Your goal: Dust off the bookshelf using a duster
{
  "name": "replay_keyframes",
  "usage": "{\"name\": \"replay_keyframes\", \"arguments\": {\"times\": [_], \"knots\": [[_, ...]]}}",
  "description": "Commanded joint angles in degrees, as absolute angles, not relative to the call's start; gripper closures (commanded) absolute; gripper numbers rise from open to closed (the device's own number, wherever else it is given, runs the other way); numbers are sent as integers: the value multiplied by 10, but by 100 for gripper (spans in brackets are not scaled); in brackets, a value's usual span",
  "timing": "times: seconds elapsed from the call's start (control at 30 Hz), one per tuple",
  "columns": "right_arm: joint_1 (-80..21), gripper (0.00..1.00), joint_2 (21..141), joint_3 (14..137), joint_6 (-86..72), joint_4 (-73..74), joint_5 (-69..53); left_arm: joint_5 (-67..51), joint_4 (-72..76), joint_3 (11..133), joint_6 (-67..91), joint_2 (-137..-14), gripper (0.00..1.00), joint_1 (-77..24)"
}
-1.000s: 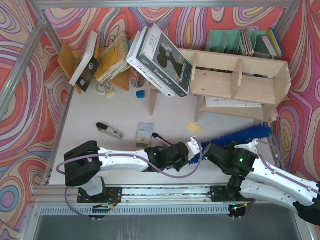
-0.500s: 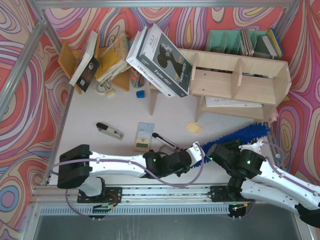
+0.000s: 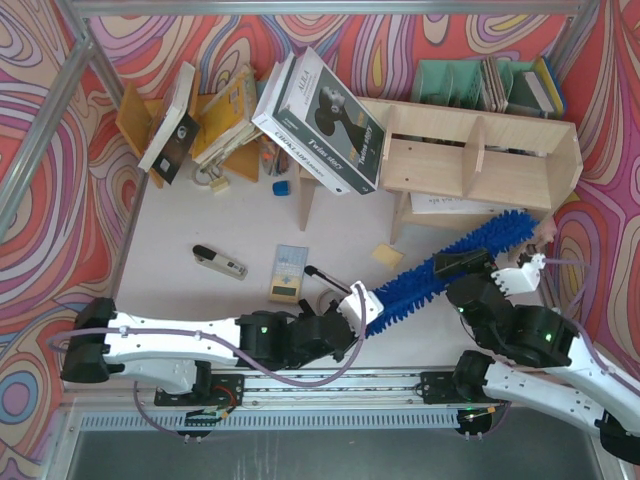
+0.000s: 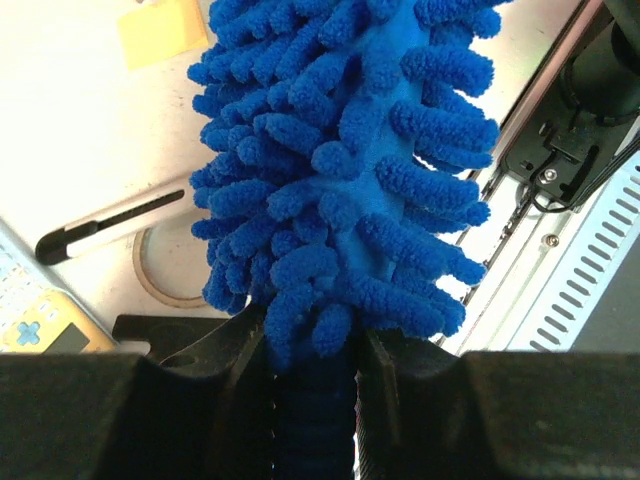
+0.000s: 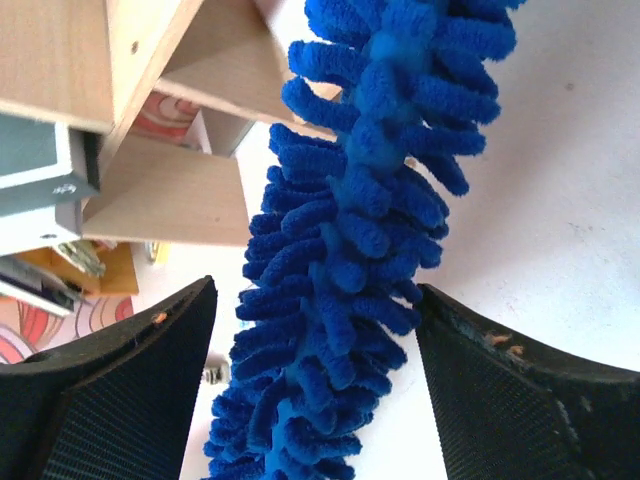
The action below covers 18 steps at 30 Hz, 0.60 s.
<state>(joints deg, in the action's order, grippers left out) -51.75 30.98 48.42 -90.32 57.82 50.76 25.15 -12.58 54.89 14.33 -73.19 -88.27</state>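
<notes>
Left gripper (image 4: pixel 310 345) was clamped on the duster (image 3: pixel 415 288) right at the neck, where the fluffy chenille head meets the slim stem. Right gripper (image 5: pixel 315 300) was spread wide, black textured pads (image 5: pixel 110 400) either side of the head; I couldn't tell whether either touched it. The duster lay diagonally over the white table (image 3: pixel 180 230), tip up by the lower right end of the bookshelf (image 3: pixel 480 165), near the bare plywood. Clutter by my left wrist: yellow sticky note (image 4: pixel 160 30), box cutter (image 4: pixel 110 220), a thin ring (image 4: pixel 150 292) partly hidden by the bristles, and a calculator (image 4: pixel 40 325), all flat on the table. A big glossy box (image 3: pixel 320 120) leaned on the shelf's left end, covering that corner. A white sheet (image 3: pixel 450 205) sat in the bottom compartment. A green file holder (image 3: pixel 450 82) stood behind the shelf.
</notes>
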Motion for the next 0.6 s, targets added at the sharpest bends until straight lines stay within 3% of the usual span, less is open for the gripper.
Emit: {"name": "replay_keyframes", "arguments": {"times": [0.0, 0.23, 0.3, 0.47, 0.57], "knots": [[-520, 28, 329, 495, -761, 477, 483, 305, -119, 521, 166, -693, 100, -897], [-520, 33, 415, 489, -734, 412, 388, 323, -106, 529, 157, -701, 100, -925], [-520, 43, 431, 490, -746, 410, 374, 327, -102, 529, 156, -703, 100, -930], [-519, 79, 435, 494, -833, 468, 387, 349, -92, 513, 158, -695, 96, -933], [-520, 90, 420, 487, -892, 498, 396, 358, -80, 491, 164, -674, 76, -933]]}}
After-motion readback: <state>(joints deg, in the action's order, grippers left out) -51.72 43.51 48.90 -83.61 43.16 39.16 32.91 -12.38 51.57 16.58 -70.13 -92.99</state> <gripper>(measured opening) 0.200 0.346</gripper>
